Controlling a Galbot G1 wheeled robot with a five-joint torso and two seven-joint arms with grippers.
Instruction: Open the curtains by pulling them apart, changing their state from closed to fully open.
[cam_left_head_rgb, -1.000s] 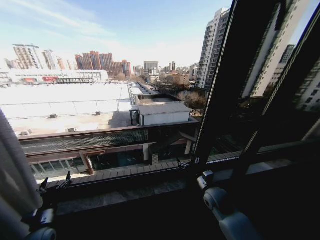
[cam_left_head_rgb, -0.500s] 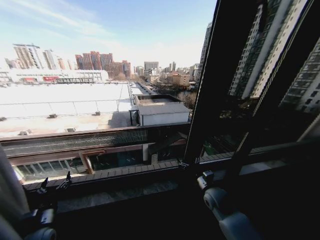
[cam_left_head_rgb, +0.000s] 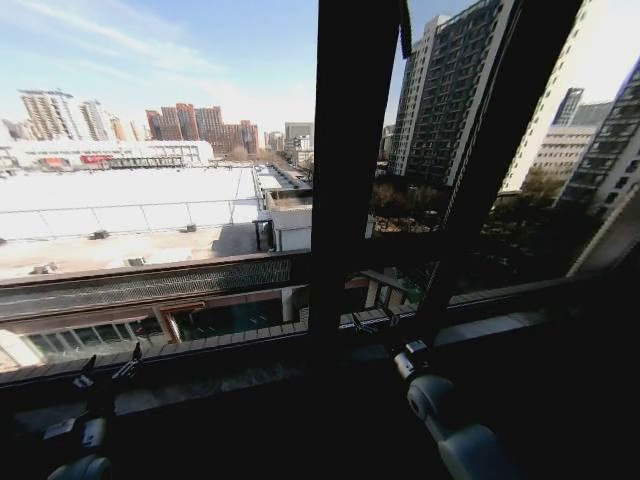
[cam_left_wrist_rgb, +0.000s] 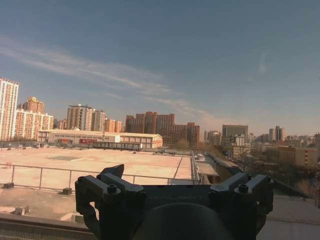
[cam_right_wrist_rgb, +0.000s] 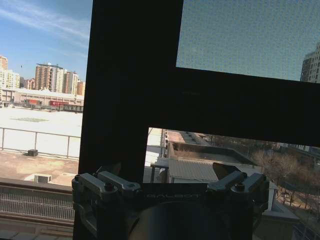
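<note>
The curtains were a white strip far to the left of the dark window post (cam_left_head_rgb: 345, 170) a second ago. Now the head has moved to the right, so I think they hang off to the left of it, pulled well back. The glass on both sides of the post is bare, so the job looks nearly done or done. The left gripper (cam_left_head_rgb: 107, 368) sits low, left of the post, fingers apart and holding nothing. The right gripper (cam_left_head_rgb: 374, 321) sits just below the post, also apart and holding nothing.
</note>
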